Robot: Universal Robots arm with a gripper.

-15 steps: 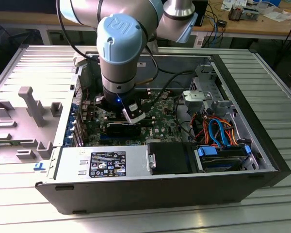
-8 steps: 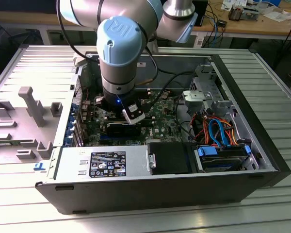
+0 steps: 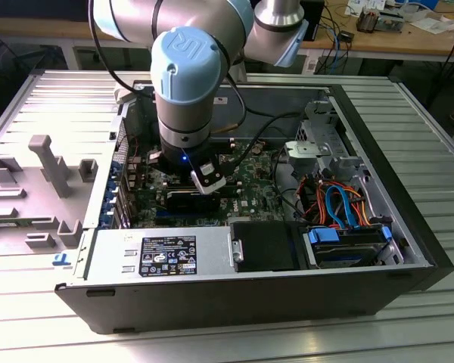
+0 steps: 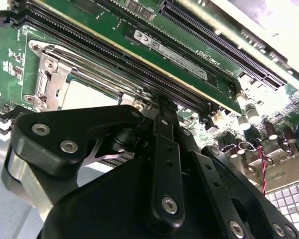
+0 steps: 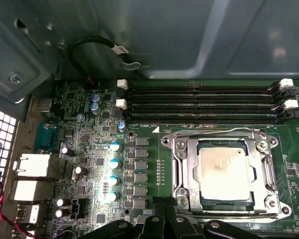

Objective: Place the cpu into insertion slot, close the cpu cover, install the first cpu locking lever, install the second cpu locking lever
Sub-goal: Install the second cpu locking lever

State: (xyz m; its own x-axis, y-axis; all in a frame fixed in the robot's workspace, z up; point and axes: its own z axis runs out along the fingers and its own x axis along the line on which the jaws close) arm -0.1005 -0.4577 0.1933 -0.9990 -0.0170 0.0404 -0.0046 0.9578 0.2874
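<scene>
Ok, your claw point(image 5: 164, 219) sits low over the green board point(image 5: 89, 164), right at the edge of the socket point(image 5: 224, 174), w/ the arm point(image 3: 185, 83) coming straight down into the open PC case point(image 3: 234, 302) in the exterior view. The chip point(image 5: 224, 172) is already seated, silvery top showing square inside the socket just ahead of the claw. The cover point(image 5: 187, 172) is down flat around it, window framing the chip, so steps one and two look done from here. Claw state: the two black fingers point(image 4: 164, 134) look drawn close together, narrow, and nothing visible between them, tho the tips are partly hidden behind the claw body, so take that as a judgement. Why parked here? Prob because the locking levers run along the socket sides: you can see a thin wire lever point(image 5: 224, 133) along the far edge of the cover, next to the long memory slots point(image 5: 199, 104), and it looks like it rides a touch above the frame, not clearly hooked. Near-side lever is mostly in view beside the claw, but can't tell its state. A narrow claw makes sense for pushing a thin wire rather than gripping. Caps point(image 5: 112, 172) stand off to the side of the claw, clear of it. Drive box point(image 3: 265, 246) well apart, near the case front.
</scene>
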